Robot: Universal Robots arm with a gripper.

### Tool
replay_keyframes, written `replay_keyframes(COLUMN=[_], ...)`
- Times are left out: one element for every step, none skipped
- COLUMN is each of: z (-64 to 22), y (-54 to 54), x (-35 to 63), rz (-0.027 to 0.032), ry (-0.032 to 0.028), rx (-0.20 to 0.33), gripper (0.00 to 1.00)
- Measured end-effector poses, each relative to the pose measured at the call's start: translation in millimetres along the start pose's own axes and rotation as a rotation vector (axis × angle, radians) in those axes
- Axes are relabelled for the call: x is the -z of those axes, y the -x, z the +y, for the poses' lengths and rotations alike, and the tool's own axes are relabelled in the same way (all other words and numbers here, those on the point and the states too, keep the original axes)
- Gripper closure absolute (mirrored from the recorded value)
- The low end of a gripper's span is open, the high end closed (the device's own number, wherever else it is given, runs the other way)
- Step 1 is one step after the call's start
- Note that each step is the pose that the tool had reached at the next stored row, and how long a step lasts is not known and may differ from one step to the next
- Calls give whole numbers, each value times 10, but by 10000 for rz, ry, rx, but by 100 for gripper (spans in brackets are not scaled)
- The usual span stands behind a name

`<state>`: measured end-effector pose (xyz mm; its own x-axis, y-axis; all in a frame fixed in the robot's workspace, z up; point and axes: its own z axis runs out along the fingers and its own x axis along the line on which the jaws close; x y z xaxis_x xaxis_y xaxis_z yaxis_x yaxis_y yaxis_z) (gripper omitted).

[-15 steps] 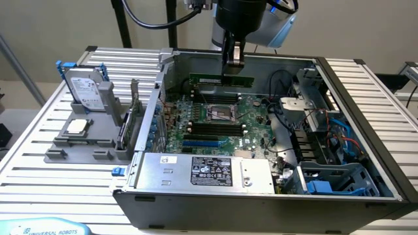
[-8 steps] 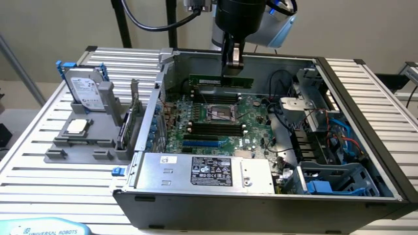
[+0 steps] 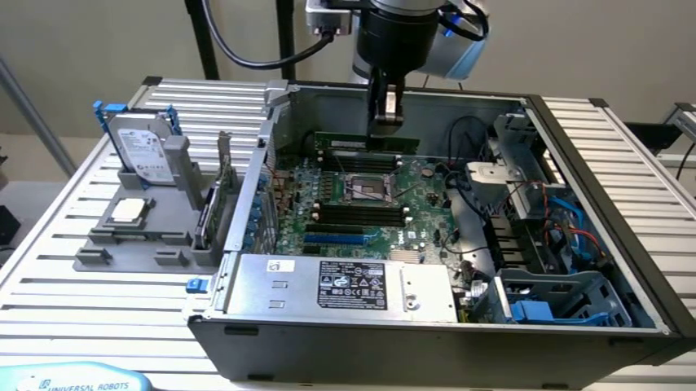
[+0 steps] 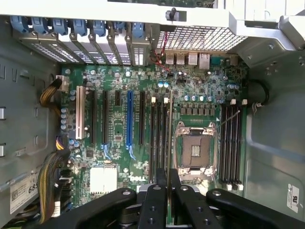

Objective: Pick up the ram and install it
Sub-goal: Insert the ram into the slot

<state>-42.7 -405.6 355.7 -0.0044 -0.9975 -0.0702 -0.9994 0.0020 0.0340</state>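
The ram (image 3: 367, 142), a long thin green stick, hangs level above the far part of the motherboard (image 3: 419, 183) inside the open computer case (image 3: 609, 236). My gripper (image 3: 384, 124) is shut on the stick's top edge. In the wrist view the fingers (image 4: 155, 200) press together on the ram (image 4: 169, 138), seen edge-on as a thin strip. It runs parallel to the black memory slots (image 4: 159, 138), between them and the CPU socket (image 4: 195, 150). A second bank of slots (image 4: 231, 143) lies on the socket's other side. The stick is well above the board and touches no slot.
A grey holder (image 3: 142, 236) at the exterior view's left carries a silver hard drive (image 3: 147, 151) and an upright expansion card (image 3: 223, 195). The power supply (image 3: 348, 285) fills the case's near side. Cables and a blue drive cage (image 3: 555, 293) crowd the exterior view's right.
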Motion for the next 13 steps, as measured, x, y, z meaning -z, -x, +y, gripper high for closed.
replay_keyframes(z=[-2, -7, -14, -22, -30, -37, -45, -53, -61, -69, -78, -86, -91], y=[0, 0, 0, -1, -1, -2, -1, 1, 5, 8, 11, 14, 18], x=[-18, -36, -54, -73, -91, -108, -125, -144, -162, -180, -200, -218, -235], rz=[-1, -1, -2, -1, -1, 0, 0, 0, 0, 0, -1, -1, -1], ry=[-1, -1, -1, -1, -1, -1, 0, 0, 0, 0, -1, -1, 0], rx=[0, 0, -2, -1, 0, 0, 0, 0, 0, 0, 0, 0, 0], gripper=[86, 86, 86, 86, 86, 86, 86, 86, 86, 86, 86, 86, 86])
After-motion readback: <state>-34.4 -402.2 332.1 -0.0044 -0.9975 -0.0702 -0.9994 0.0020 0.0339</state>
